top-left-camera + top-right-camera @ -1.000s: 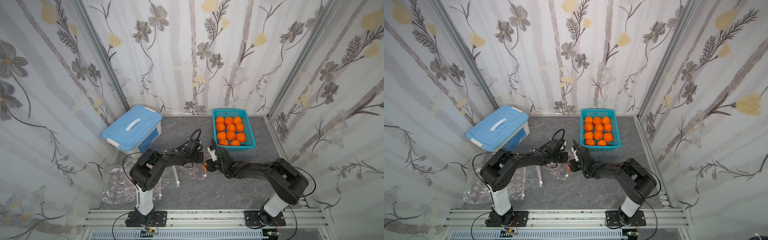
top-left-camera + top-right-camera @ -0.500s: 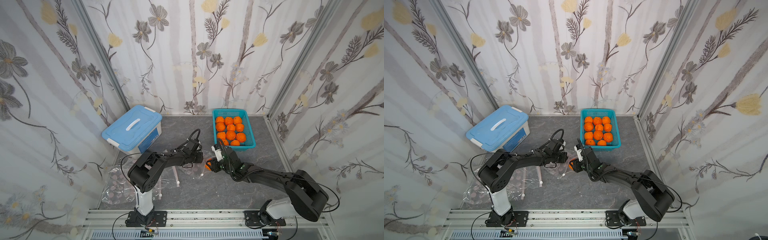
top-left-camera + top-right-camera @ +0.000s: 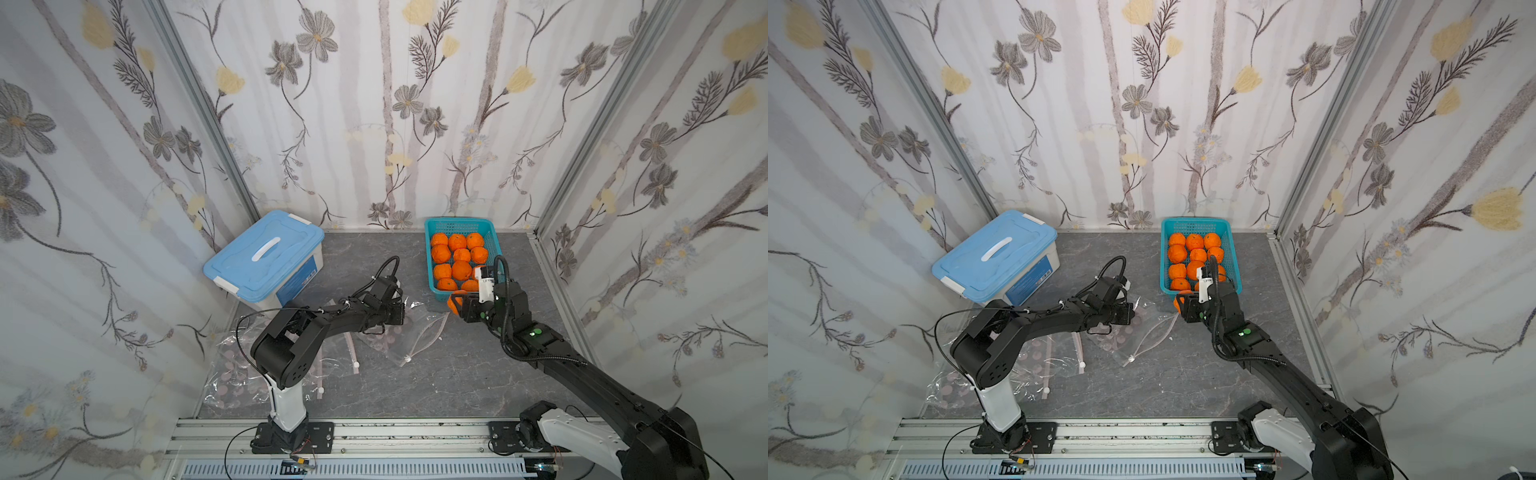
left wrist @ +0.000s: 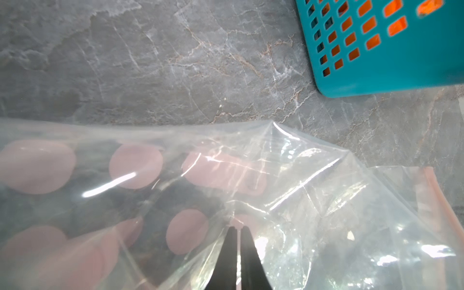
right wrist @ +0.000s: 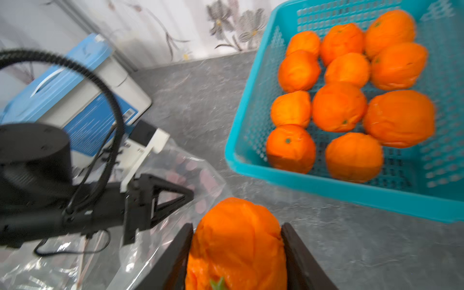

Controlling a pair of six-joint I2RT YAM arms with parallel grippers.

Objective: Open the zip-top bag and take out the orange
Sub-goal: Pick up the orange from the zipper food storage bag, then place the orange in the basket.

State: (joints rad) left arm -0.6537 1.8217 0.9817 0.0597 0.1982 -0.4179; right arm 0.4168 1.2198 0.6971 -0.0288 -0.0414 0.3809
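Note:
An orange (image 5: 238, 246) is clamped between the two dark fingers of my right gripper (image 5: 237, 226). In both top views this gripper (image 3: 457, 306) (image 3: 1183, 305) hangs just in front of the teal basket's near corner, clear of the bag. The clear zip-top bag (image 3: 411, 332) (image 3: 1142, 332) with pink dots lies on the grey floor, its pink zip strip towards the right arm. My left gripper (image 4: 237, 228) is shut, pinching a fold of the bag's film (image 4: 301, 188). In the top views it (image 3: 400, 318) sits over the bag's back middle part.
The teal basket (image 3: 428, 257) (image 5: 326, 190) holds several oranges at the back right. A blue-lidded box (image 3: 266, 253) stands at the back left. More clear bags (image 3: 249, 370) lie by the left arm's base. Metal rails run along the front edge.
My right gripper has carried the orange out of the bag's mouth, to the right and back towards the basket. The left gripper has stayed pinched on the bag.

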